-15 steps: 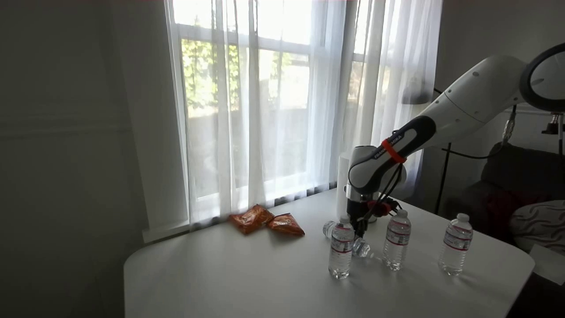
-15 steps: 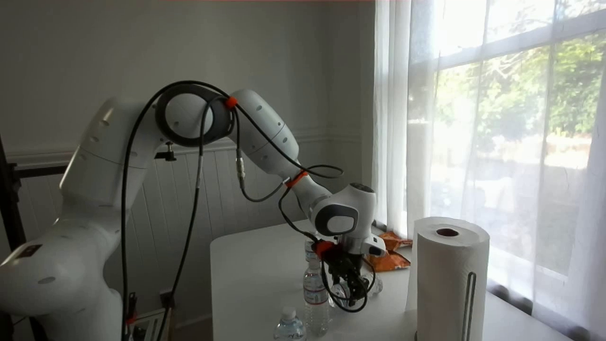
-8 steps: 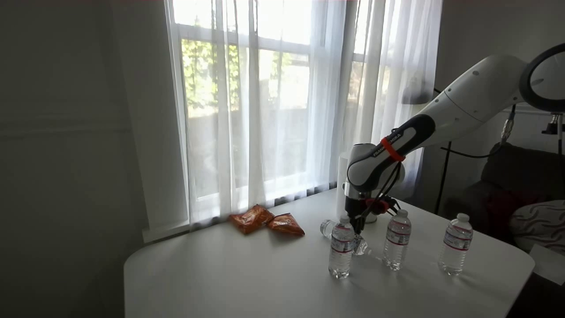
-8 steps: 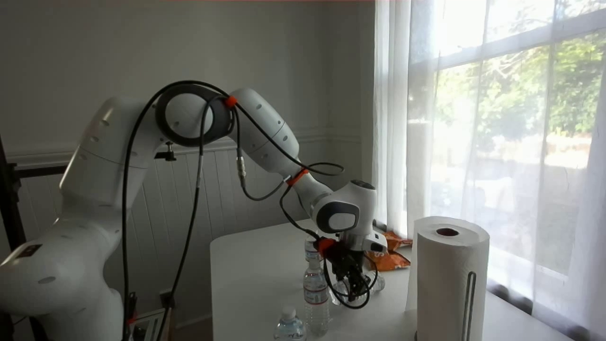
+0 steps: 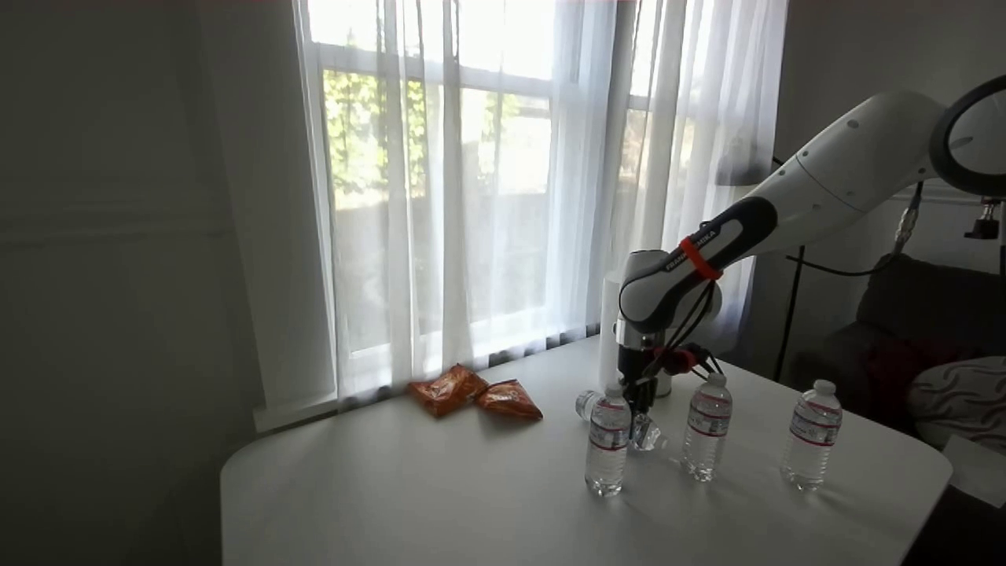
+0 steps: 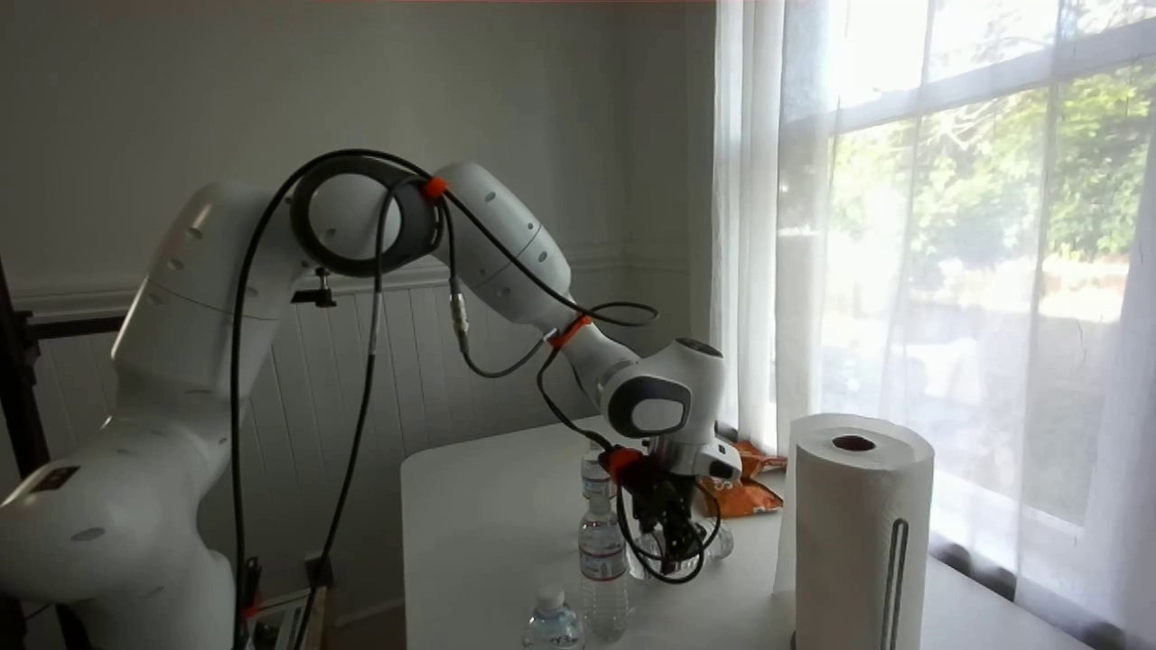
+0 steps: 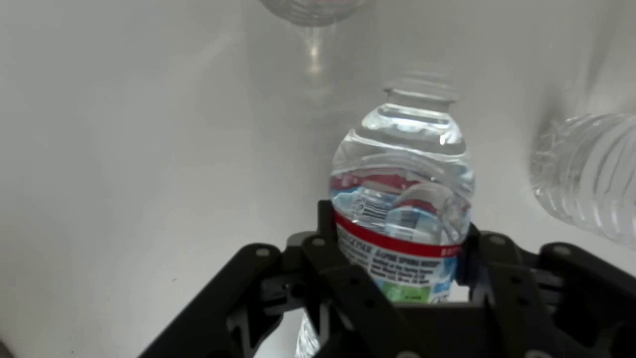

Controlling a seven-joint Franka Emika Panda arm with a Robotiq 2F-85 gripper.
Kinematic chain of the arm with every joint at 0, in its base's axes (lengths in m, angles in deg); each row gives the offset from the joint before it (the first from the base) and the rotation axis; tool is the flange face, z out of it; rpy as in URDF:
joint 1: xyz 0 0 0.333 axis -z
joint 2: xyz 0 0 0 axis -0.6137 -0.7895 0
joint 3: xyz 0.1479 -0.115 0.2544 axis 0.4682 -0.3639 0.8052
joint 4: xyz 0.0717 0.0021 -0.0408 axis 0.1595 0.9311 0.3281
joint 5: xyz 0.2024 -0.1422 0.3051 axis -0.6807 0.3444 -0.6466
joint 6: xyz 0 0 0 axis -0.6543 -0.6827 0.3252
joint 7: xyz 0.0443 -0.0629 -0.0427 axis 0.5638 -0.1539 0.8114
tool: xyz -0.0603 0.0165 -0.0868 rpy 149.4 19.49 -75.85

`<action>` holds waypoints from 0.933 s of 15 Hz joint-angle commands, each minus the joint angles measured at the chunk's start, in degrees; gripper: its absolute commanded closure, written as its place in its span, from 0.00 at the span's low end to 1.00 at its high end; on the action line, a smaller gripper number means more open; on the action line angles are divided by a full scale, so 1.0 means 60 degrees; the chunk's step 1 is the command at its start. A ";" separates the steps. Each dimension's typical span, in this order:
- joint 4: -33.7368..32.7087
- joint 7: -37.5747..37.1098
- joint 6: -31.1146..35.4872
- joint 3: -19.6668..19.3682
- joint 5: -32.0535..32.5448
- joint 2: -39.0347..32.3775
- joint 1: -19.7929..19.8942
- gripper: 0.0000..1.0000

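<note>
Geyser alpine spring water bottle (image 7: 397, 194), clear plastic, on its side, white table (image 5: 409, 487) beneath; neck (image 7: 420, 99) toward 12 o'clock in wrist view.
Gripper (image 7: 397, 231): fingers (image 7: 325, 219) clasping bottle from both sides. Upright bottle (image 7: 591, 174) at 3 o'clock, another bottle (image 7: 318, 10) at 11. In an exterior view, orange snack bags (image 5: 509, 399) at 9 o'clock.

Red-banded bottle (image 7: 403, 194): lower part mostly hidden behind the tool (image 7: 397, 231), bottom centre of the wrist view.
Ribbed bottle (image 7: 591, 176): cut off by that view's right edge.
Bottom-centre bottle (image 6: 552, 625): in an exterior view, cut off below.
Paper roll (image 6: 858, 542): foot cut off, lower right there.
</note>
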 commanded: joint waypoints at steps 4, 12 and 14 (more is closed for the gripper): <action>-0.0438 -0.0387 -0.1903 -0.0165 -0.0552 0.0926 0.0316 0.73; -0.1022 -0.0819 -0.3602 -0.0660 -0.1499 0.0878 0.0677 0.48; -0.1126 -0.0878 -0.3888 -0.0743 -0.1663 0.0878 0.0787 0.48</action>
